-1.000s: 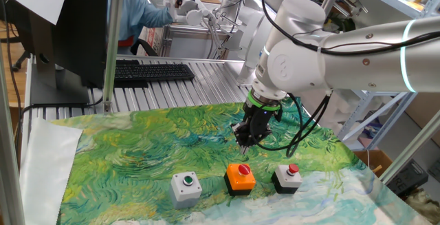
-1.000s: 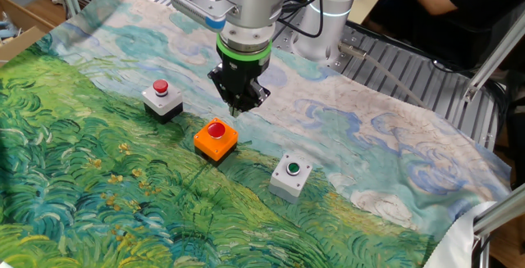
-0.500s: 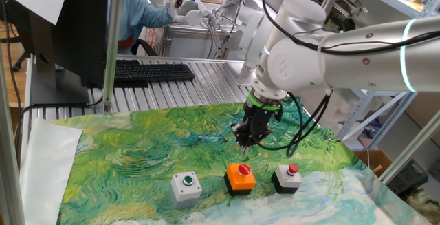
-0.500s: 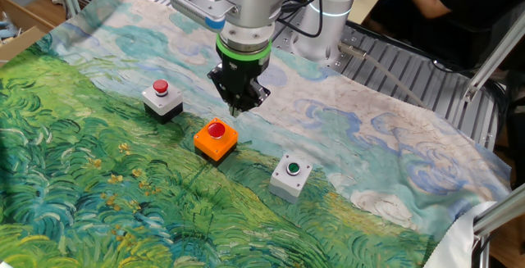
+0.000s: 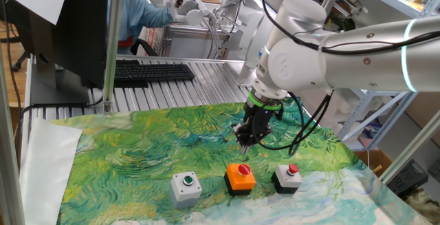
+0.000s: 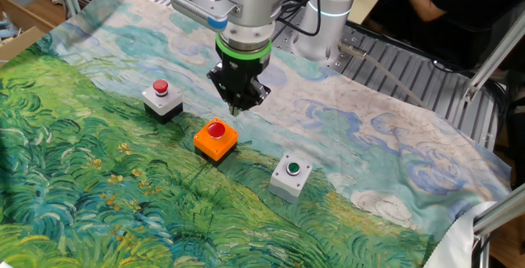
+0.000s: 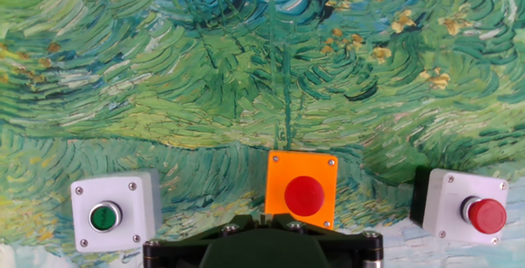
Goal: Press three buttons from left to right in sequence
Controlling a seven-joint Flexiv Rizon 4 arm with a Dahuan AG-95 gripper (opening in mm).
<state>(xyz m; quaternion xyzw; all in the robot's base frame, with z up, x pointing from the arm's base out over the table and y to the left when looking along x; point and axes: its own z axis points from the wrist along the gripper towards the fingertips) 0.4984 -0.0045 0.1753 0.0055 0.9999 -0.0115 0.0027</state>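
Three button boxes stand in a row on the painted cloth. The light grey box with a green cap (image 5: 185, 182) (image 6: 291, 174) (image 7: 113, 214) is at the left. The orange box with a red cap (image 5: 240, 177) (image 6: 216, 137) (image 7: 302, 191) is in the middle. The light grey box with a small red cap (image 5: 287, 176) (image 6: 162, 97) (image 7: 464, 207) is at the right. My gripper (image 5: 245, 142) (image 6: 238, 111) (image 7: 233, 218) hangs above the cloth just behind the orange box, touching no button. Its fingers meet in one point, shut and empty.
The green and blue painted cloth (image 5: 137, 156) covers the table front. A keyboard (image 5: 151, 71) and a monitor (image 5: 62, 25) stand at the back left on the slatted metal table. A person (image 5: 141, 12) sits behind it. The cloth's edge lies well past the buttons.
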